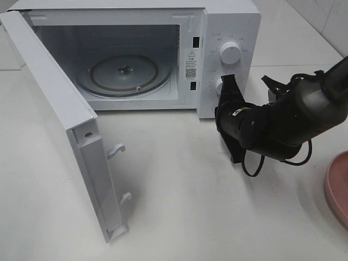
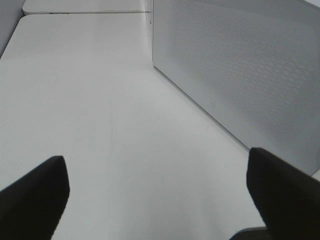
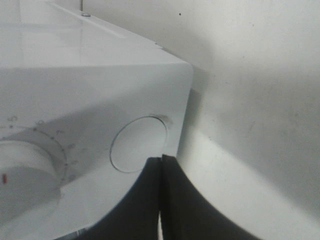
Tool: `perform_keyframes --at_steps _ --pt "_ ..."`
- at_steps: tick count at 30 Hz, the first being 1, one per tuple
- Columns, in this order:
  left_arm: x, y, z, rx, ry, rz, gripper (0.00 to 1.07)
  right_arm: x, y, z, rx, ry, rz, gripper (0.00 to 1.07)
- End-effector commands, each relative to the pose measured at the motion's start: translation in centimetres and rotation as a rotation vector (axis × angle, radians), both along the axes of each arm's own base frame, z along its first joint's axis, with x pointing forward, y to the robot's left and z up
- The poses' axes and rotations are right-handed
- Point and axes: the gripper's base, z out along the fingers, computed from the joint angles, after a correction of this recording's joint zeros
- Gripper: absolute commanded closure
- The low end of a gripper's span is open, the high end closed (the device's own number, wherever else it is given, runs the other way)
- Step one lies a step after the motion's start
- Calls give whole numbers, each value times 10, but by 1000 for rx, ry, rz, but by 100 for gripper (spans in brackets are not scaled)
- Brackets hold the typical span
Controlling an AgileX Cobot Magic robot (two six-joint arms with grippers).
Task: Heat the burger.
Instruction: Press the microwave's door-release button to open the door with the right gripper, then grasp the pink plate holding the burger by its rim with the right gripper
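Note:
The burger is out of view in every frame. The white microwave [image 1: 163,16] stands with its door [image 1: 60,130] swung wide to the left, and its glass turntable [image 1: 124,72] is bare. My right gripper [image 1: 228,81] is shut with nothing in it, its tip at the control panel by the lower knob. In the right wrist view the shut fingertips [image 3: 161,167] sit just below a round recess [image 3: 139,144], beside a dial [image 3: 25,170]. My left gripper [image 2: 160,200] is open and empty above the white tabletop, beside the door's perforated outer face [image 2: 240,65].
The rim of a pink plate [image 1: 338,187] shows at the right edge of the table. The upper knob [image 1: 230,53] sits above my right gripper. Door latch hooks [image 1: 117,149] stick out toward the table's middle.

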Motion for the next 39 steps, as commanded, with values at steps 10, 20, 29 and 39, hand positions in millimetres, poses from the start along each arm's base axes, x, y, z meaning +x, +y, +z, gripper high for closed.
perform_keyframes --at_steps 10,20,29,39 --pt "0 -1 0 -8 -4 -4 18 -27 -2 25 -161 141 283 107" --pt "0 -1 0 -8 -4 -4 18 -55 5 52 -464 177 830 103" --pt "0 -1 0 -8 -4 -4 18 -73 7 62 -570 205 1119 102" --pt "0 -1 0 -8 -4 -4 18 -90 -6 76 -837 308 1475 99"
